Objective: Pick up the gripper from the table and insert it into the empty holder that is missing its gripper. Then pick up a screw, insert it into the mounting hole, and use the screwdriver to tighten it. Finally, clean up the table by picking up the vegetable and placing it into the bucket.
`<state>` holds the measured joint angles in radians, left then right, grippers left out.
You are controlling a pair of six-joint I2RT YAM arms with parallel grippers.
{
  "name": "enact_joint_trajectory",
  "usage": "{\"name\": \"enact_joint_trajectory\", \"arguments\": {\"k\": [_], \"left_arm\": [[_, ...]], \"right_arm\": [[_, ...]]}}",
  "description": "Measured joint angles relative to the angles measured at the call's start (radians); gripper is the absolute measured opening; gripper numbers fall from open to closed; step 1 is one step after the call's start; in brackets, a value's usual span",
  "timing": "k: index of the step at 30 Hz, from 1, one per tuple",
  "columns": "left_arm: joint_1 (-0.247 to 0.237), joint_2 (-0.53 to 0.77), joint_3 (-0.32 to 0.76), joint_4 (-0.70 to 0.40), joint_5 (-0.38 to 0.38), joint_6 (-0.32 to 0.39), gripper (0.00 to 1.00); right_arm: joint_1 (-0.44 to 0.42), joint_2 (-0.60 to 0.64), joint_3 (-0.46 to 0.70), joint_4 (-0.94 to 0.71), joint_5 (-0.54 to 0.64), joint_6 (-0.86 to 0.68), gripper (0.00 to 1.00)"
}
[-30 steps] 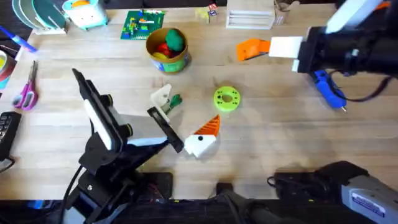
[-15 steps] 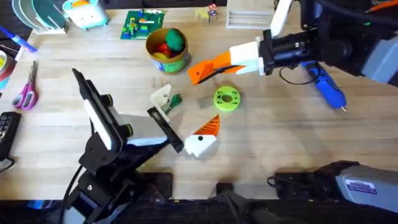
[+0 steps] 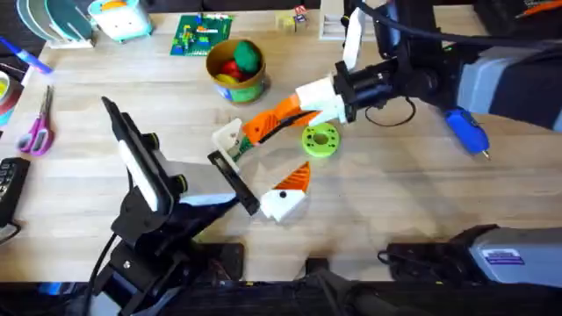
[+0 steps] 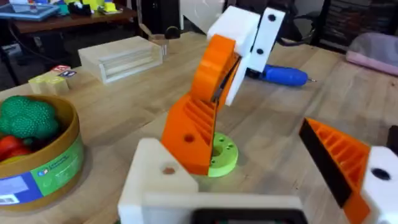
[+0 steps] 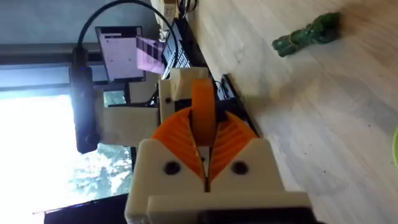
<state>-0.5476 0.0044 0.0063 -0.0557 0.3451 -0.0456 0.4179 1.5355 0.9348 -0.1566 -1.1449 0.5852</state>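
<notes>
You are gripping the gripper [image 3: 263,125] in the right claw [image 3: 283,114] (left's state I cannot tell); keep lining it with the holder [image 3: 228,138].

We see our right tool [image 5: 205,163] clamped on the gripper [image 5: 202,115], its orange pads [image 5: 174,134] pressed against both sides. Beyond it the dark-green vegetable [image 5: 307,35] lies on the wooden counter [image 5: 323,124].
</notes>
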Motion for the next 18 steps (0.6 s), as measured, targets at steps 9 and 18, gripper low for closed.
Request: {"name": "enact_joint_trajectory", "arguments": {"k": [9, 18], "left_arm": [[0.000, 0.000, 0.000, -0.001, -0.026, 0.000, 0.992], [0.000, 0.000, 0.000, -0.001, -0.028, 0.000, 0.993]], "right_arm": [[0.014, 0.031, 0.000, 0.097, -0.028, 0.077, 0.009], [0.016, 0.031, 0.000, 0.097, -0.042, 0.082, 0.009]]}}
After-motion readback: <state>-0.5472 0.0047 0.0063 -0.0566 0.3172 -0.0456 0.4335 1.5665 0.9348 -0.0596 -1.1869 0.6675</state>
